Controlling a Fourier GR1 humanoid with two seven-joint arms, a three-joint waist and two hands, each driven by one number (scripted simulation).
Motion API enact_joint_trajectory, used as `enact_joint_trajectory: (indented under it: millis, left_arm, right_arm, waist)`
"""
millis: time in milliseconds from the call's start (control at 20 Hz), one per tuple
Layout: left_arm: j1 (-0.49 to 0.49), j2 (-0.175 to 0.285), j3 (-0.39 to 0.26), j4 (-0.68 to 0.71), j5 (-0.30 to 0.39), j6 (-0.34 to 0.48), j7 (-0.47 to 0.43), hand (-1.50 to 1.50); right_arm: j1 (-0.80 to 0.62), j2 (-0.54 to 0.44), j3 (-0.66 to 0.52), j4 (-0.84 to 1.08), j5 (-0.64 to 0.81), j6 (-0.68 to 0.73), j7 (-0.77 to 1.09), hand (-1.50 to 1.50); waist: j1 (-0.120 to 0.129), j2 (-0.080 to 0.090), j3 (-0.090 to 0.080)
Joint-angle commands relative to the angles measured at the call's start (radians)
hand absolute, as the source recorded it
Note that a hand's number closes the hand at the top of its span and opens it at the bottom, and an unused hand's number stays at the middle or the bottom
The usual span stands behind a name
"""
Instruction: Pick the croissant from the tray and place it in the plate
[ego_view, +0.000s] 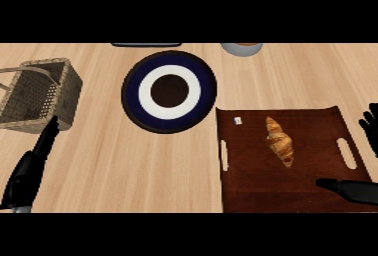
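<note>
So the croissant (280, 141) is lying lengthwise around the middle of the brown tray (251, 190), a bit toward the far end, with nothing touching it. There's a tiny white tag (238, 120) on the tray off to its left, apart from it.

My right robot hand (350, 189) is over the tray's right side, spread wide. The thumb pokes in over the near right corner, and the fingers (368, 129) show at the view's right edge, past the handle slot. It's holding nothing and isn't at the pastry. I reckon it's opened up like that so it can close round the croissant from the side, so the pick isn't done yet.

The plate (169, 91), dark blue with a white ring, sits on the bench (133, 170) right beside the tray's far left corner. That should make it a short hop once I've got the thing.

My left robot hand (31, 167) is parked at the lower left, fingers straight and together, near a wicker basket (37, 95). It's just resting, I'd say. A grey bowl (241, 48) sits at the far edge.
</note>
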Motion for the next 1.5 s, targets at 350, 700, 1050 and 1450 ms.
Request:
enact_joint_trajectory:
  millis: [350,700,1050,1450]
  left_arm:
    - [-0.033,0.002,0.059,0.046,-0.007,-0.062,-0.020,0.00]
    - [0.019,-0.027,0.039,-0.048,-0.039,-0.057,0.023,0.00]
    - [0.019,-0.068,0.102,0.036,-0.064,-0.102,-0.054,0.00]
    - [0.037,-0.109,0.126,-0.045,-0.117,-0.126,0.010,0.00]
  right_arm:
    - [-0.269,-0.104,0.082,0.179,0.036,0.206,0.324,-1.50]
    - [-0.359,-0.066,0.197,0.365,0.172,0.331,0.302,-1.50]
    - [-0.434,0.054,0.174,0.590,0.284,0.411,0.162,-1.50]
    - [-0.479,0.111,0.131,0.716,0.344,0.538,0.100,-1.50]
  waist:
    - [0.004,0.001,0.001]
    - [0.010,0.001,0.001]
    - [0.003,0.001,0.001]
    - [0.004,0.000,0.001]
